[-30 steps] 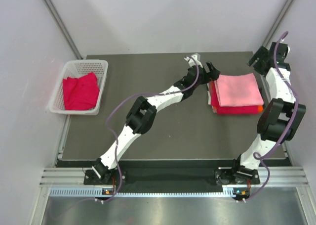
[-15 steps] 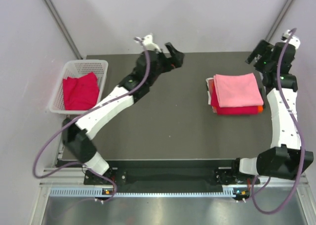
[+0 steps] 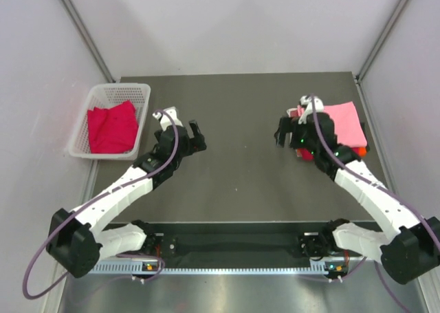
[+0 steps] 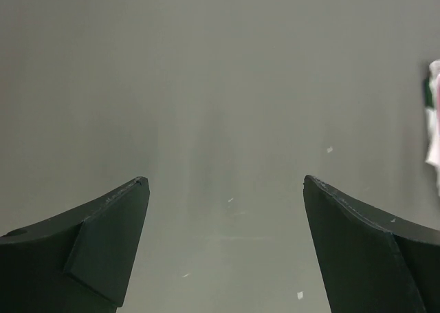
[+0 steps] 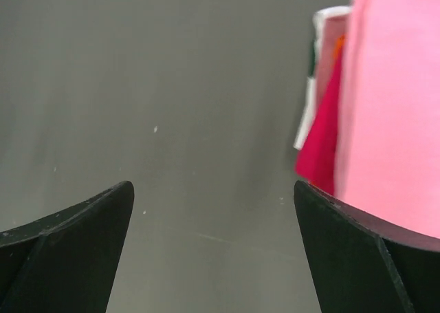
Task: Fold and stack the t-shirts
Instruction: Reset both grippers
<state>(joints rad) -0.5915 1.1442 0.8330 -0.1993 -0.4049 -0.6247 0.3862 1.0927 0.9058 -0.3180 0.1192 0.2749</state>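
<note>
Stacked t-shirts [image 3: 344,117], pink one [image 5: 392,106] uppermost, are seen just beside the spread right gripper [image 5: 213,189], long axis untellable; left gripper [image 4: 227,182] likewise spread.

Dark grey table [image 3: 234,182], folded t-shirt stack [image 3: 344,120] at right rear, white mesh basket [image 3: 118,87] at left edge.

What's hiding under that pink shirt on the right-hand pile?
Under the pink shirt, a crimson shirt peeks out, with slivers of orange cloth and white cloth at the edge. How many shirts lie beneath cannot be seen; the pink one covers them.
</note>
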